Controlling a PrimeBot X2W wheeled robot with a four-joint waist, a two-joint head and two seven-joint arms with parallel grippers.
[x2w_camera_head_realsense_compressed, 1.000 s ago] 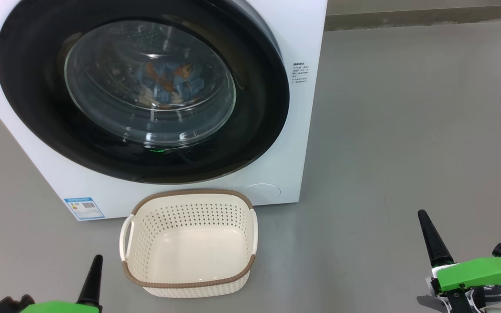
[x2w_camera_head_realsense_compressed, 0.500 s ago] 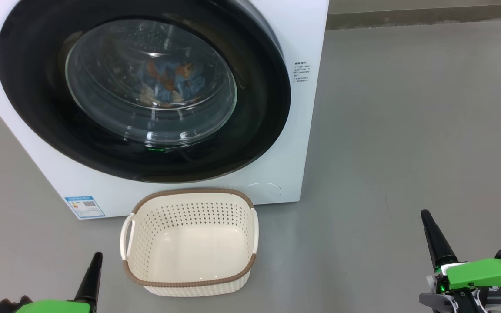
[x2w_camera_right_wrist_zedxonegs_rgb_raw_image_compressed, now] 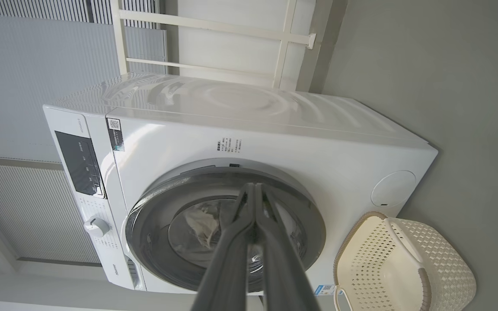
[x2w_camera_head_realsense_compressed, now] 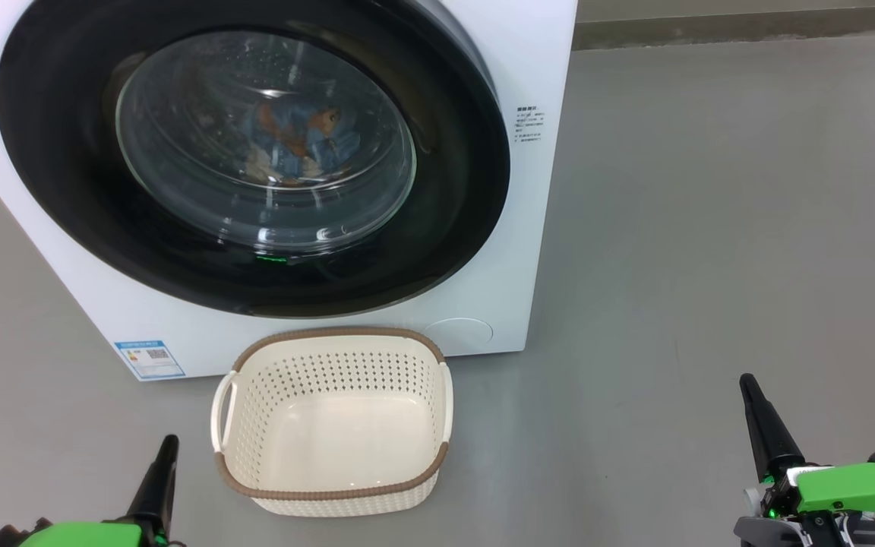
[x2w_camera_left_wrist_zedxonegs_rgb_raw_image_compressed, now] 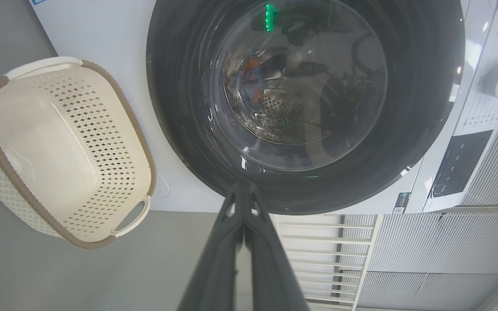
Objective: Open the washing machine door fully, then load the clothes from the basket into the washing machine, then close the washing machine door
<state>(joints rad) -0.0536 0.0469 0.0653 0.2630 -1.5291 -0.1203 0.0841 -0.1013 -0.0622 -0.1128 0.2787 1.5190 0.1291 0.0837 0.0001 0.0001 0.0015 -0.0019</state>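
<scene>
**Right gripper (x2w_camera_head_realsense_compressed: 749,387) sinks lower as the head camera nudges**

Over the last second the right gripper has slipped slightly down and to the right in the head view. The left gripper (x2w_camera_head_realsense_compressed: 167,450) has barely shifted. The whole picture has also crept a little, so the camera itself moved.

Both pairs of fingers are pressed together and hold nothing. They hover over the grey floor (x2w_camera_head_realsense_compressed: 711,228), one on each side of the basket (x2w_camera_head_realsense_compressed: 331,494).

The basket stands on the floor just in front of the washing machine (x2w_camera_head_realsense_compressed: 532,68), its bare cream bottom showing. The washing machine door (x2w_camera_head_realsense_compressed: 456,190) sits closed against the white front. Through its glass the clothes (x2w_camera_head_realsense_compressed: 297,140) lie inside the drum, blue with orange patches.
</scene>
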